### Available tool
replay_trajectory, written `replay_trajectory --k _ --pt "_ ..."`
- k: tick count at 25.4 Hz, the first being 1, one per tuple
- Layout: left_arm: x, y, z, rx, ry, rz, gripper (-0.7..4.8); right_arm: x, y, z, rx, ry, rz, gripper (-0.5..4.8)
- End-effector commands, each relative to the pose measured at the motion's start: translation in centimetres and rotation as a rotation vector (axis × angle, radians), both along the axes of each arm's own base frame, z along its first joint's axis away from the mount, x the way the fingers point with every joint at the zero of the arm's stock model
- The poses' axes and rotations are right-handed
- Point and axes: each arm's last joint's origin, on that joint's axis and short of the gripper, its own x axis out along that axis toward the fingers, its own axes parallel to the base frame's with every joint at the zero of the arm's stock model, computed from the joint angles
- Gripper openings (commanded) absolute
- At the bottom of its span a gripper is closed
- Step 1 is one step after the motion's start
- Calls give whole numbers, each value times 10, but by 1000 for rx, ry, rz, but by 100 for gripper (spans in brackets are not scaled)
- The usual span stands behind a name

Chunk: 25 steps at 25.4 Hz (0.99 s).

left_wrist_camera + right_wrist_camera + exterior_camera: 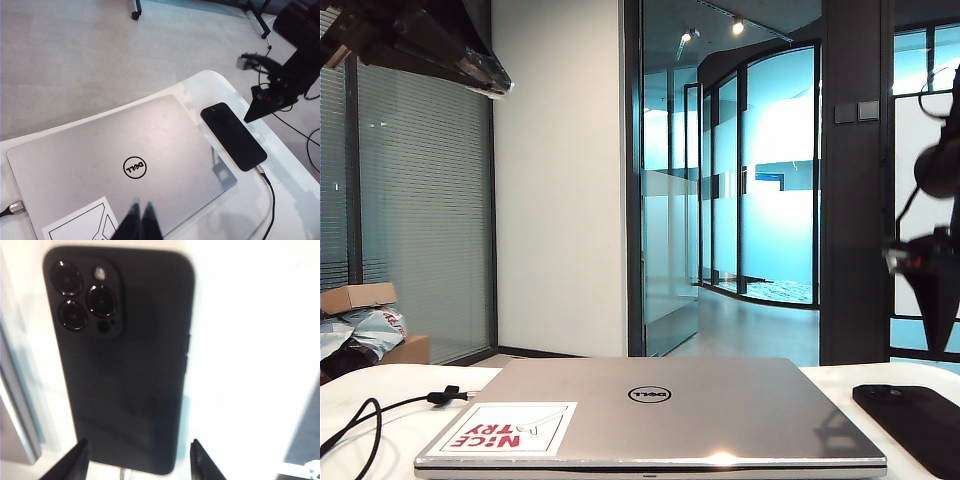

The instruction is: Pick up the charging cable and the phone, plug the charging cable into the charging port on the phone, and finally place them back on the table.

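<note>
Apparently the right gripper [137,460] hangs released over the phone [125,375], cable [270,200] seemingly plugged. Left gripper [140,220] is clenched, empty. Next, I judge, is closing on the phone.

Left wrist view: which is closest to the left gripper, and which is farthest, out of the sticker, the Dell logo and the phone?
From the left gripper, shut, above the laptop's near edge:
1. Sticker, right beside it on the lid.
2. Dell logo, mid-lid, a bit farther.
3. Phone, farthest, on the table past the laptop's edge, below the right gripper.
</note>
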Motion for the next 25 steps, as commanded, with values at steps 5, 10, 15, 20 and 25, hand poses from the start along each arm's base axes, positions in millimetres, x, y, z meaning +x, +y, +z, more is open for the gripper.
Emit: replay_trajectory --k 5,10,15,20,25 --pt "0 0 2 -8 -21 -7 -5 -7 3 80 -32 -150 -19 65" --pt "-1 0 1 -7 -13 -6 -5 -47 4 134 -37 -339 -14 -5" --pt "-1 0 -18 -4 -9 -6 -5 -99 6 138 -38 -656 -27 -5" --pt "-3 1 -47 -7 -14 -6 -5 -120 6 130 -35 -716 -48 -1" --pt "-5 3 -63 0 -3 -6 -5 -121 6 127 -35 -700 -48 -1"
